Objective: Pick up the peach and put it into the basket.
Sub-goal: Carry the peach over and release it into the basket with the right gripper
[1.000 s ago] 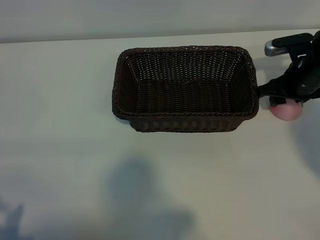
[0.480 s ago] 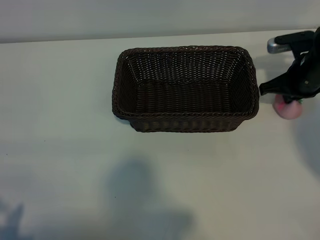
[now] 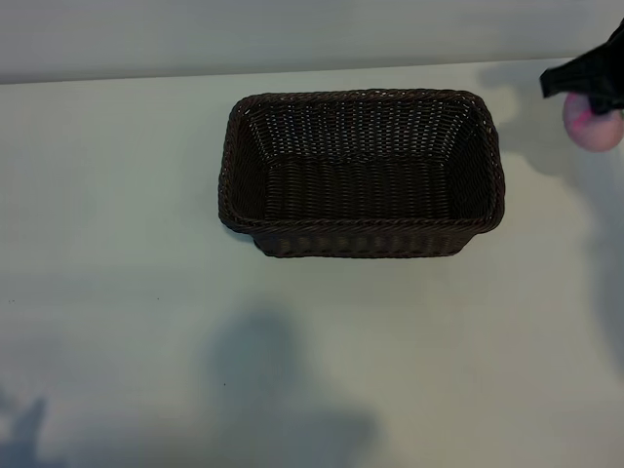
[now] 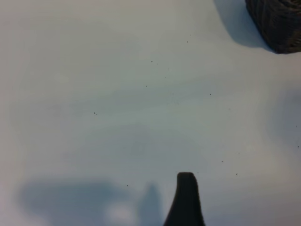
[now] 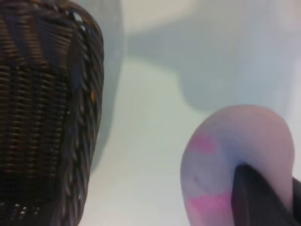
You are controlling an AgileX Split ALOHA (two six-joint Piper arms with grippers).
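- Right gripper (image 3: 597,105): at the far right edge of the exterior view, beyond the basket's right end. Your fingers are pinched onto the peach; the wrist view shows one dark fingertip (image 5: 256,197) pressed against the fruit's skin.
- Peach (image 3: 591,123): held in that pinch, hanging just under the gripper's dark body, apart from the basket. Judged from the shadow spread on the table (image 3: 390,341) around it, it is lifted clear of the surface, though you cannot confirm the gap directly.
- Peach, orientation: round, so no long axis to speak of. The deeper pink blush (image 5: 204,143) faces the wrist camera; the stem is not visible, so which way it points cannot be told.
- Basket (image 3: 361,174): dark wicker, long axis running left to right in the exterior view, open side up, nothing inside it.
- Left gripper (image 4: 186,200): parked over bare table with the basket's corner in the distance of its wrist view; fingers closed together, holding nothing.
- Step in hand: pick is made, carry comes next.
- Next move, as judged: you need to travel leftward over the braided rim (image 3: 495,156), keeping enough height to clear it, then release above the basket's floor.
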